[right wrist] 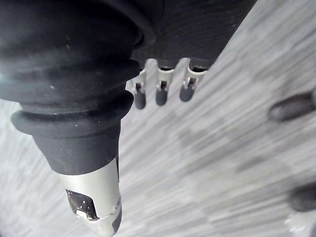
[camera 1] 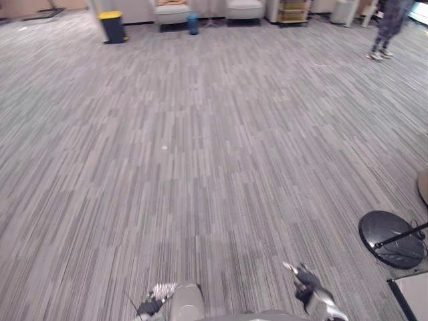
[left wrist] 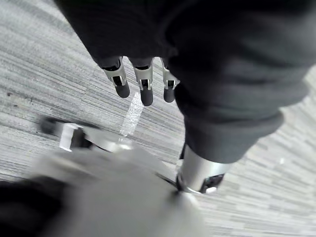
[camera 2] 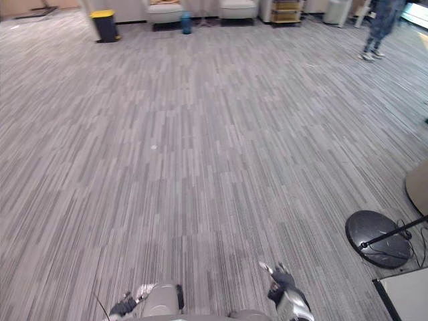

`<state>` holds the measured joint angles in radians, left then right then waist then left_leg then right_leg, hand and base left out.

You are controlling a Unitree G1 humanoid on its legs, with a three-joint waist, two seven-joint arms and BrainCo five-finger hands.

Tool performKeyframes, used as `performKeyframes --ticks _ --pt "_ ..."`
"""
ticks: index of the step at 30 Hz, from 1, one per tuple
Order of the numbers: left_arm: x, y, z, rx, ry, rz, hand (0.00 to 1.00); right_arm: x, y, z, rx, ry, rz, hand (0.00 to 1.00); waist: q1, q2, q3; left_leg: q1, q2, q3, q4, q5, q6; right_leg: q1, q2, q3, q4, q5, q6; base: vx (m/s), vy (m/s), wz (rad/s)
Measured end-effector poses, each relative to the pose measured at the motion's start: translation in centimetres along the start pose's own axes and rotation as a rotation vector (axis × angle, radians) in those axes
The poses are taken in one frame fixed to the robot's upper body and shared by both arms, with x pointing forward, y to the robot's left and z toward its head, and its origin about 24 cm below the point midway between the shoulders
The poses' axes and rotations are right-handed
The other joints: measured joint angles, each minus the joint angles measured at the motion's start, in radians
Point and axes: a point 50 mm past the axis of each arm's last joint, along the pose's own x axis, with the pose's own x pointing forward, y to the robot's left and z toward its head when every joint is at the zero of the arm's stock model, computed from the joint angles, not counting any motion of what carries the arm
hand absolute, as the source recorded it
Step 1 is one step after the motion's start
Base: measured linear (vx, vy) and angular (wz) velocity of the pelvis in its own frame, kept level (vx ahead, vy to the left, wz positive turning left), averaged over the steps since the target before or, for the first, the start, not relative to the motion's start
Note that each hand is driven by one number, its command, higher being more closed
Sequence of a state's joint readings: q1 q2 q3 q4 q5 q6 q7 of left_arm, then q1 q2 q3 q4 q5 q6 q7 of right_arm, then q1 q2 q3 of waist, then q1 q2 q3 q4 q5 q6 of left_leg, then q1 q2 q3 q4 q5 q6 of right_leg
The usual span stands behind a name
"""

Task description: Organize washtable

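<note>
Both hands hang empty, fingers relaxed: left hand (left wrist: 143, 81); right hand (right wrist: 160, 86); only grey carpet (camera 1: 200, 167) ahead, so locate the worktop before reaching.

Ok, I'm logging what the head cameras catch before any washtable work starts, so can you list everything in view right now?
Carpet floor: one, grey striped, across the whole scene.
Bin: one, dark with a yellow lid, far left by the back wall.
Chairs: two, light grey, along the back wall.
Blue container: one, on the floor between the chairs.
Shelf unit: one, pale, far back, right of the chairs.
Round stand base: one, black, on the floor near right.
Person: one, dark trousers, far right, legs visible.
Left hand: fingers straight, holding nothing, low left.
Right hand: fingers straight, holding nothing, low right.
</note>
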<state>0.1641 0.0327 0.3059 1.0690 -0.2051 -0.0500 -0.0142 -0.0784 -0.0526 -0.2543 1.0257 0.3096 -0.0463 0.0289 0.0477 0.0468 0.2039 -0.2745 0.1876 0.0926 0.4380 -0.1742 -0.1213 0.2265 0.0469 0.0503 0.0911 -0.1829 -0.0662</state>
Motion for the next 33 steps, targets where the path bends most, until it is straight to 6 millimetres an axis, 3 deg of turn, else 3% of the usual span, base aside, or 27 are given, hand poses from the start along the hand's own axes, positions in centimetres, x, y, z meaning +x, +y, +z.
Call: performKeyframes --ticks 1,2,3,4,5,7,8,9,10,11,13,14,15,17,21,25,28,33 --pt "-0.2 0.2 -0.8 0.001 0.021 0.007 0.00 0.0 0.3 0.0 0.003 -0.007 0.009 0.00 0.006 0.007 0.000 -0.004 -0.003 -0.014 -0.107 0.024 -0.025 0.020 0.000 0.021 -0.002 -0.020 0.006 0.62 0.271 -1.30" --pt "-0.7 0.7 -2.2 0.006 0.059 0.028 0.00 -0.1 0.8 -0.2 -0.001 -0.013 0.022 0.00 0.029 0.006 -0.005 -0.003 0.000 -0.024 -0.126 0.153 -0.030 0.054 -0.011 0.070 -0.002 -0.063 0.021 0.67 0.324 -1.10" --pt "-1.0 1.3 -3.1 -0.003 0.078 0.050 0.00 -0.3 1.3 -1.1 -0.012 0.008 0.037 0.00 0.034 -0.013 -0.027 -0.023 -0.026 -0.013 -0.057 0.181 0.016 0.049 -0.042 0.099 0.033 -0.098 0.032 0.70 0.323 -1.03" --pt "-1.0 1.7 -3.1 0.002 0.079 0.059 0.00 -0.5 1.2 -1.7 -0.010 0.023 0.035 0.00 0.034 -0.031 -0.036 -0.042 -0.028 -0.003 -0.007 0.139 0.052 0.024 -0.052 0.101 0.082 -0.114 0.049 0.86 0.324 -0.78" --pt "-1.0 2.1 -3.0 0.010 0.082 0.079 0.00 -0.5 1.2 -2.3 -0.014 0.047 0.033 0.00 0.027 -0.047 -0.039 -0.041 -0.031 0.037 0.056 0.062 0.078 -0.078 -0.064 0.094 0.317 -0.130 0.095 0.81 0.285 -0.57" --pt "-0.8 2.3 -2.5 0.044 0.079 0.080 0.00 -0.7 0.9 -2.9 -0.008 0.072 0.018 0.00 0.016 -0.062 -0.028 0.051 -0.067 0.074 0.013 0.031 0.111 -0.190 -0.112 0.045 0.607 -0.050 0.227 0.63 0.238 -0.37" --pt "-0.7 2.3 -2.0 0.081 0.071 0.071 0.00 -1.0 0.1 -3.7 0.002 0.097 -0.005 0.00 0.006 -0.062 -0.026 0.122 -0.089 0.086 -0.027 0.024 0.121 -0.231 -0.147 0.002 0.731 -0.048 0.238 0.46 0.154 -0.02" --pt "-0.5 2.0 -1.4 0.117 0.057 0.055 0.00 -1.0 -0.8 -3.5 -0.003 0.087 -0.028 0.00 -0.010 -0.054 -0.024 0.223 -0.108 0.096 -0.101 0.019 0.129 -0.259 -0.184 -0.070 0.788 -0.078 0.189 0.55 0.139 0.15" --pt "-0.2 1.0 -0.6 0.152 0.032 0.023 0.00 -1.2 -1.7 -3.6 -0.032 0.094 -0.045 0.00 -0.025 -0.022 -0.023 0.306 -0.110 0.096 -0.171 0.021 0.131 -0.278 -0.201 -0.159 0.731 -0.110 0.138 0.62 0.111 0.21" --pt "-0.1 0.6 -0.2 0.167 0.020 0.010 0.00 -1.3 -1.9 -3.7 -0.044 0.100 -0.050 0.00 -0.030 -0.016 -0.028 0.333 -0.107 0.092 -0.199 0.021 0.131 -0.290 -0.201 -0.190 0.673 -0.118 0.128 0.55 0.030 0.34" --pt "0.4 -0.8 2.1 0.213 -0.051 -0.031 0.00 -1.6 -2.8 -4.2 -0.048 0.116 -0.078 0.00 -0.045 -0.017 -0.037 0.377 -0.107 0.040 -0.247 0.021 0.130 -0.326 -0.167 -0.173 0.359 -0.095 0.143 0.46 -0.078 0.68" --pt "0.5 -0.9 2.6 0.228 -0.065 -0.035 0.00 -1.8 -3.2 -4.7 -0.045 0.132 -0.093 0.00 -0.047 -0.025 -0.040 0.379 -0.113 0.023 -0.247 0.020 0.128 -0.327 -0.155 -0.149 0.258 -0.057 0.151 0.53 -0.194 1.13" --pt "0.6 -0.7 3.3 0.235 -0.084 -0.028 0.00 -2.4 -4.0 -6.0 0.008 0.177 -0.133 0.00 -0.047 -0.072 -0.054 0.396 -0.144 -0.023 -0.244 0.005 0.104 -0.326 -0.163 -0.087 0.104 0.198 0.162 0.43 -0.180 1.01" --pt "0.7 -1.4 2.8 0.208 -0.065 -0.040 0.00 -2.6 -5.4 -5.9 -0.001 0.195 -0.170 0.00 -0.036 -0.025 -0.066 0.401 -0.113 -0.067 -0.237 -0.010 0.069 -0.294 -0.144 -0.127 0.103 0.196 0.137 0.35 -0.126 0.65" --pt "0.5 -2.3 1.6 0.142 -0.038 -0.050 0.00 -2.6 -6.1 -5.7 -0.064 0.209 -0.175 0.00 -0.031 0.012 -0.085 0.423 -0.087 -0.100 -0.264 -0.001 0.055 -0.180 -0.120 -0.196 -0.043 0.201 0.129 0.27 -0.106 0.43" --pt "0.5 -2.3 1.5 0.090 -0.038 -0.043 0.00 -2.4 -5.7 -5.6 -0.076 0.204 -0.162 0.00 -0.030 0.004 -0.086 0.423 -0.094 -0.120 -0.262 0.000 0.054 -0.139 -0.126 -0.242 -0.083 0.201 0.129 0.14 -0.032 0.29" --pt "0.5 -2.0 1.5 0.015 -0.035 -0.010 0.00 -2.5 -5.4 -5.9 -0.089 0.215 -0.150 0.00 -0.031 -0.009 -0.089 0.410 -0.105 -0.073 -0.252 0.013 0.042 -0.133 -0.148 -0.270 -0.086 0.201 0.130 0.03 0.028 0.19" --pt "0.6 -1.1 2.0 0.033 -0.045 0.012 0.00 -3.1 -5.5 -7.6 -0.026 0.269 -0.179 0.00 -0.033 -0.052 -0.110 0.417 -0.123 -0.049 -0.305 0.025 0.055 -0.110 -0.165 -0.302 -0.129 0.209 0.142 0.00 0.028 0.22"
